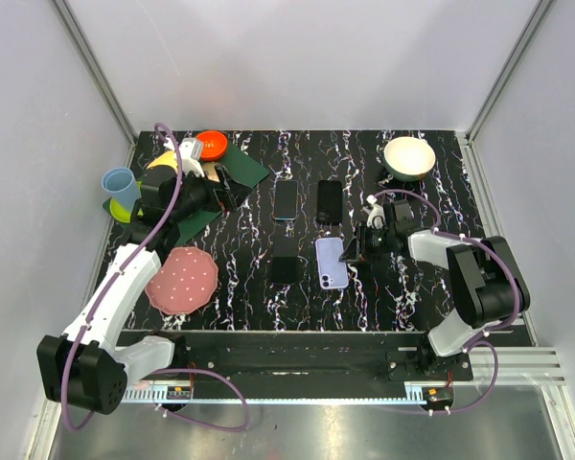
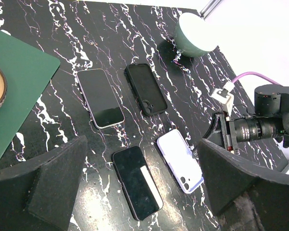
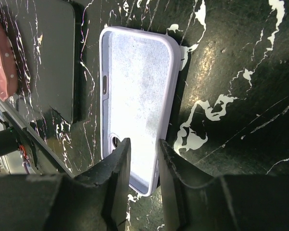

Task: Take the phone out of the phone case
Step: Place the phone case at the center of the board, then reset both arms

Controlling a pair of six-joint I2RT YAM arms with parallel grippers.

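From above, the right gripper point(image 1: 353, 253) stood at the lavender phone case point(image 1: 331, 262), with a dark phone point(image 1: 287, 261) lying just past the case from the jaws. The left wrist view showed the left gripper point(image 2: 142, 143) spread wide and holding nothing. In the right wrist view, narrowly parted jaws hung over the seemingly empty case. If they closed, they could snag its rim and drag it into the phone.

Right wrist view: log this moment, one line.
lavender rectangular phone case lying flat; right jaws at its long side, grip unclear; left jaws open

A robot lab cell: white panel walls point(image 1: 297, 57) in aluminium framing point(image 1: 96, 72) enclose a black marbled table point(image 1: 241, 247).
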